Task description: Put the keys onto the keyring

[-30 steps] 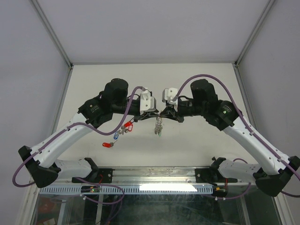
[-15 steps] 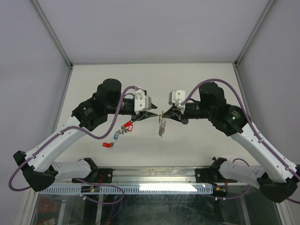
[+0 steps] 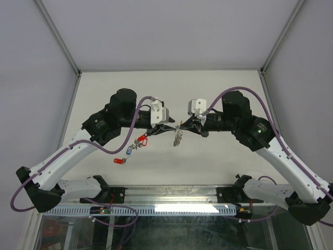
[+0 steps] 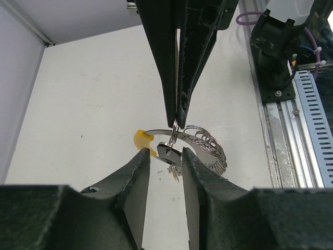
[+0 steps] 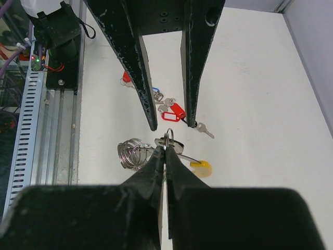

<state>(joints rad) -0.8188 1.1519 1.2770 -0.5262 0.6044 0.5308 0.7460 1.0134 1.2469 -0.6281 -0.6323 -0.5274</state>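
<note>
Looks well short of done, judging by the layout. Counts at least 4 keys loose on the table (image 3: 218, 88), strung toward 8 o'clock from the meeting fingertips in the top view: two red-tagged keys (image 3: 142, 139), blue-tagged key (image 3: 128, 151), third red-tagged key (image 3: 118, 160). Finds only the yellow-tagged key (image 5: 200, 166) up at the keyring (image 5: 167, 134); cannot tell whether threaded on or merely resting against the wire. Pinches the keyring in mid-air with the right gripper (image 5: 164, 151), both fingers pressed together on the wire. Spreads the left gripper (image 4: 164, 152) apart, clamping nothing, fingertips (image 4: 140, 161) either side of the key's head. Puts the ring, in the left wrist view, just at 12 o'clock from that gap, yellow tag at 9 o'clock, wire loops (image 4: 205, 140) at 3 o'clock.
</note>
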